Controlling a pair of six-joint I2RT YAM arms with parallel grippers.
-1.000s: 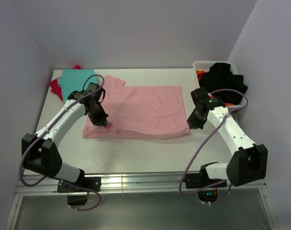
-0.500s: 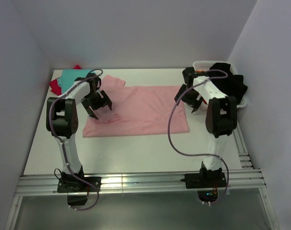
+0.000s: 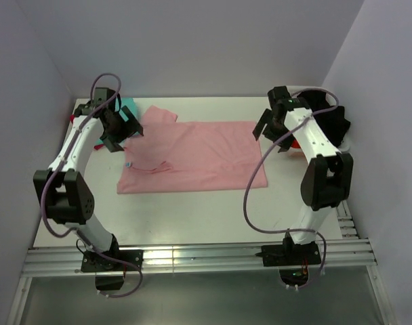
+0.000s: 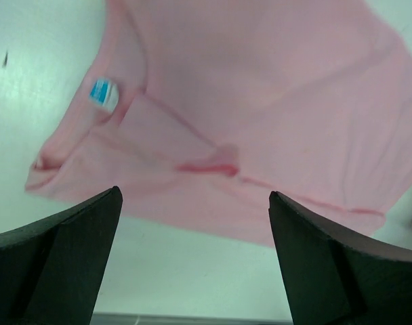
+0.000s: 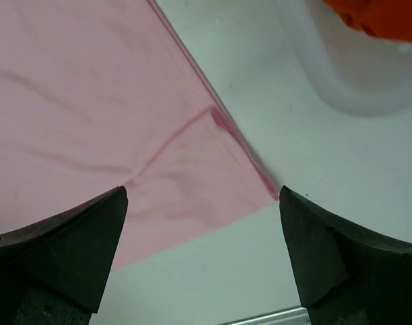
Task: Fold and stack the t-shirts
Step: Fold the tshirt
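The light pink t-shirt (image 3: 196, 157) lies flat in a wide folded rectangle mid-table, one sleeve (image 3: 158, 115) sticking out at the far left. My left gripper (image 3: 122, 135) hovers open above its far left corner, holding nothing. The left wrist view shows the pink cloth (image 4: 260, 101) and its blue-white label (image 4: 103, 93) beyond the spread gripper (image 4: 194, 196). My right gripper (image 3: 272, 135) hangs open over the shirt's far right edge. The right wrist view shows the shirt's corner (image 5: 192, 176) under the gripper (image 5: 202, 193). The teal t-shirt (image 3: 130, 105) and red t-shirt (image 3: 72, 119) peek out behind the left arm.
A white basket (image 3: 307, 89) stands at the back right with black cloth (image 3: 331, 122) draped over it; its wall (image 5: 355, 88) and orange cloth (image 5: 382, 17) show in the right wrist view. Walls close the table's left, back and right sides.
Both grippers have opened, let go of the pink shirt, and drawn back toward the far side. The shirt stays flat where it was laid.
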